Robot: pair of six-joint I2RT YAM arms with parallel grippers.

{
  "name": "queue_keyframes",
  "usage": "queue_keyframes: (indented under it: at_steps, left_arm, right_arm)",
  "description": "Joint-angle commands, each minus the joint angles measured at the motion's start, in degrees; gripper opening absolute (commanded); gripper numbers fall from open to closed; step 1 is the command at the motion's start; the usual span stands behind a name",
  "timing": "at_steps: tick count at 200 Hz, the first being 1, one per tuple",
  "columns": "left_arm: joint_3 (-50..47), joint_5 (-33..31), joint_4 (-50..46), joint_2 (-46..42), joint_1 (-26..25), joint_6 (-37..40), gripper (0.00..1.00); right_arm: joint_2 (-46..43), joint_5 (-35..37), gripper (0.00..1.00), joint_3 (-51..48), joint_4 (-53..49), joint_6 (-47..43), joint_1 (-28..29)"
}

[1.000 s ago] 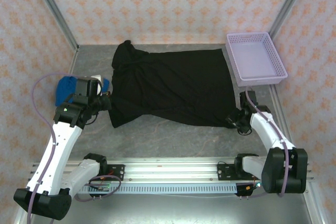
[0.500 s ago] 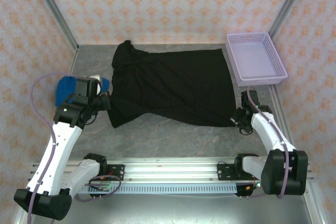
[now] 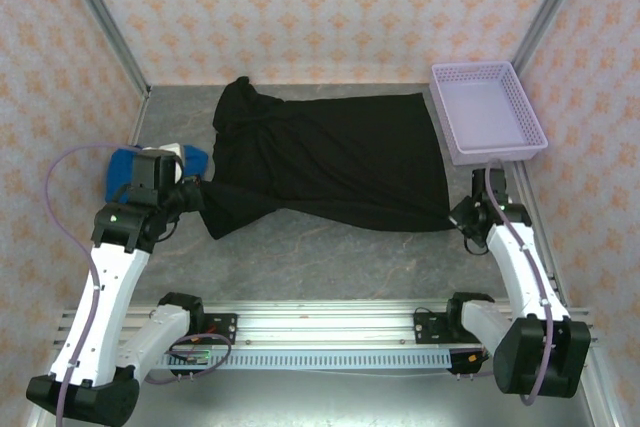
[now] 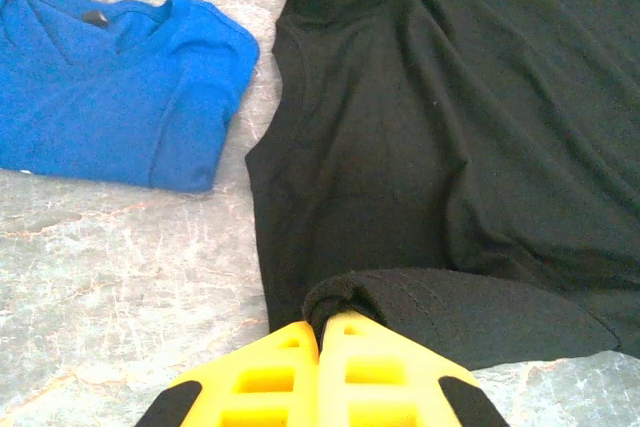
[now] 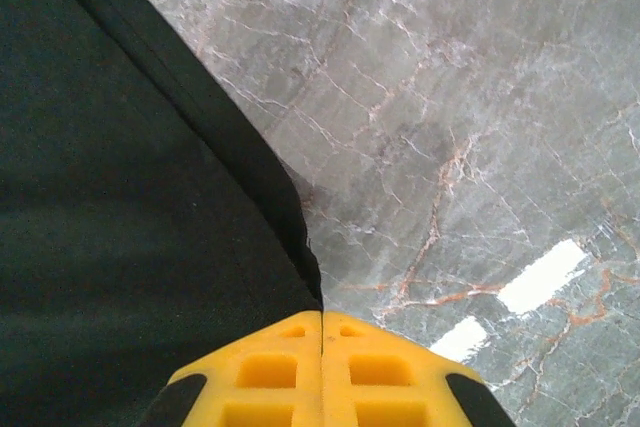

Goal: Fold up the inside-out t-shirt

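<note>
Firmly left hand (image 4: 320,327), right hand (image 5: 322,317) pinch t-shirt (image 3: 330,157) edges.

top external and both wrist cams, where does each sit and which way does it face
Top external: fixed above and behind the bases, looking down on the table; both arms, black t-shirt, blue garment, purple basket.
Left wrist: on the left arm, looking past the shut left end effector pinching the t-shirt's edge, blue garment alongside.
Right wrist: on the right arm, looking down past the shut right end effector at the t-shirt's corner and table.
Shared: all three show the t-shirt; top external and left wrist also the blue garment.
</note>
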Motion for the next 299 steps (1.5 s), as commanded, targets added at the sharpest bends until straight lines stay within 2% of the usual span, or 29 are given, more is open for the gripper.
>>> queue_keyframes:
  at_steps: [1,31,90,133,157,237,299]
  left_arm:
    - [1.3,1.6,0.8,1.4,0.7,0.1,0.00]
    - [3.8,0.8,3.7,7.9,0.8,0.2,0.00]
    - [12.9,-1.5,7.0,24.5,3.5,-2.0,0.00]
    - [21.3,-4.4,7.8,37.8,3.7,-3.5,0.00]
    - [24.0,-5.7,8.6,41.6,3.8,-3.8,0.00]
    - [26.4,-7.8,10.3,49.4,3.9,-3.0,0.00]
    - [28.7,-7.2,10.4,52.5,4.4,-2.7,0.00]
  right_arm:
    - [2.9,-0.1,0.00,4.0,2.5,0.0,0.4]
    - [10.2,1.0,0.00,10.5,7.0,-0.8,2.7]
    - [32.3,5.6,0.00,24.7,12.8,-5.7,6.3]
    - [42.5,6.4,0.00,31.2,15.1,-7.9,7.1]
    - [46.9,6.8,0.00,34.2,15.4,-8.6,7.8]
    - [54.3,12.9,0.00,41.1,13.5,-11.0,10.1]
    - [54.7,18.8,0.00,42.6,11.4,-12.8,10.1]
